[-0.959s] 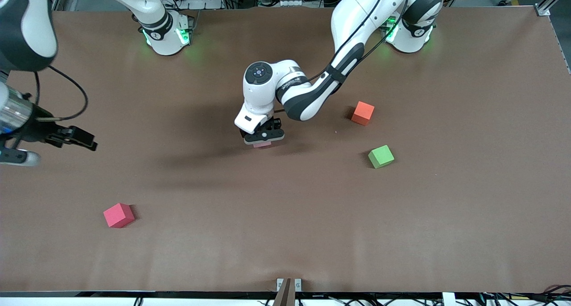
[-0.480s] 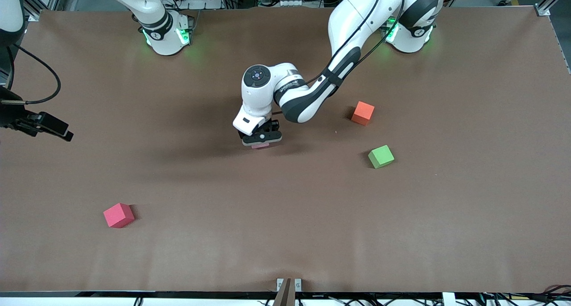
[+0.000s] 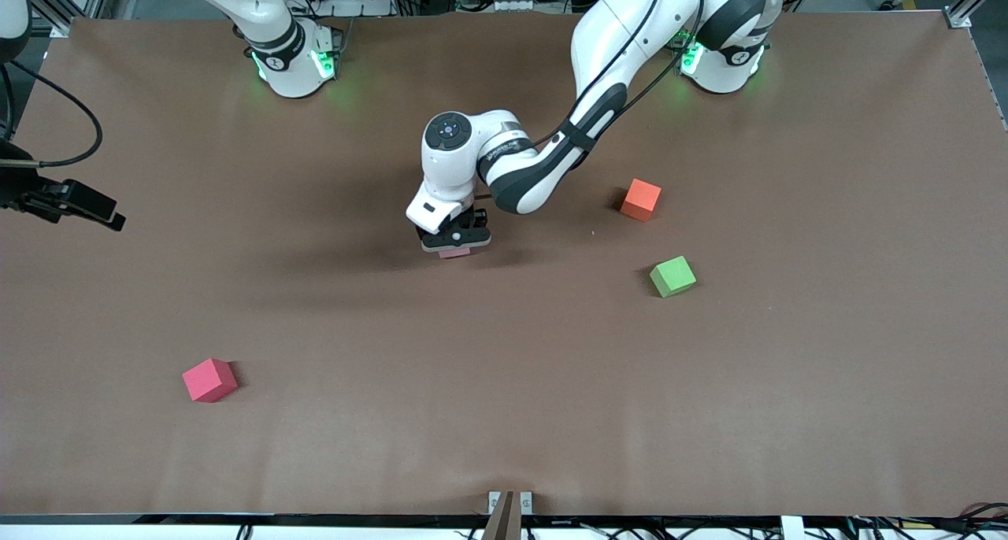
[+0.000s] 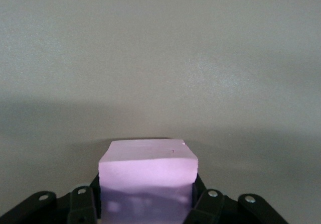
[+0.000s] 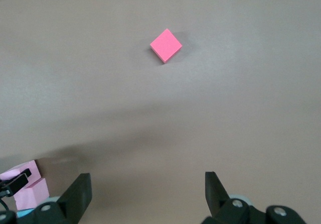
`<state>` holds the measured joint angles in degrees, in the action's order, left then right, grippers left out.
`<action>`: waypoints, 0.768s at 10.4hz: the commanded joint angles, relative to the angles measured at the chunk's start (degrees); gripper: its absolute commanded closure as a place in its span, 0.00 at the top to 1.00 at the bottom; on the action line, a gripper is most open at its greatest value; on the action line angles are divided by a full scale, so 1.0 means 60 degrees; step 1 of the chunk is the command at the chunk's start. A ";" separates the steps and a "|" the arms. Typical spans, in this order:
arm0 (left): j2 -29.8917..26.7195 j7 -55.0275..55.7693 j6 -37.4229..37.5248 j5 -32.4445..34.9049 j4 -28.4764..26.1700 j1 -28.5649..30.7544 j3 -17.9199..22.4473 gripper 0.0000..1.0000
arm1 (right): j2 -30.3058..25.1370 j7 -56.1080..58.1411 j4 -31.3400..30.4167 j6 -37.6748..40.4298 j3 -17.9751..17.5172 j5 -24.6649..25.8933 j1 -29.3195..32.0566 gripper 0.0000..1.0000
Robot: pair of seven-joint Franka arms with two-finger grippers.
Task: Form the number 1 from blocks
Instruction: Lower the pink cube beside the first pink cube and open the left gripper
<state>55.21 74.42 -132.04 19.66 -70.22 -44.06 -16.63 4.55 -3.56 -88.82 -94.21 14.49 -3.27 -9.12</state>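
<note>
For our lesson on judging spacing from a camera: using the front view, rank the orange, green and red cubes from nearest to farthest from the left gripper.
1. Orange cube: nearest to the left gripper, toward the left arm's end.
2. Green cube: a little farther off, nearer the front camera than the orange one.
3. Red cube: farthest, toward the right arm's end.

The table is brown. Cubes: one red, one orange, one green, one pale purple.
</note>
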 commanded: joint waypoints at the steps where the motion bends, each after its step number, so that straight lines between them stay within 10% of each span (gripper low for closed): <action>1: 0.0188 -0.0085 -0.0010 0.0108 0.0293 -0.0157 0.0135 0.00 | -0.0100 0.0198 -0.0007 0.0101 -0.0755 0.0134 0.0828 1.00; 3: 0.0188 -0.0099 -0.0010 0.0108 0.0263 -0.0157 0.0135 0.00 | -0.0100 0.0095 0.0022 0.0072 -0.1651 0.0207 0.1563 1.00; 8: 0.0276 -0.0041 -0.0010 0.0108 0.0263 -0.0274 0.0135 0.00 | -0.0114 0.0066 0.0023 0.0116 -0.1639 0.0207 0.1579 1.00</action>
<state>55.94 74.42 -132.04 19.66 -70.22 -44.67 -16.46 4.55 -2.89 -88.81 -94.21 5.97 -3.04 -1.04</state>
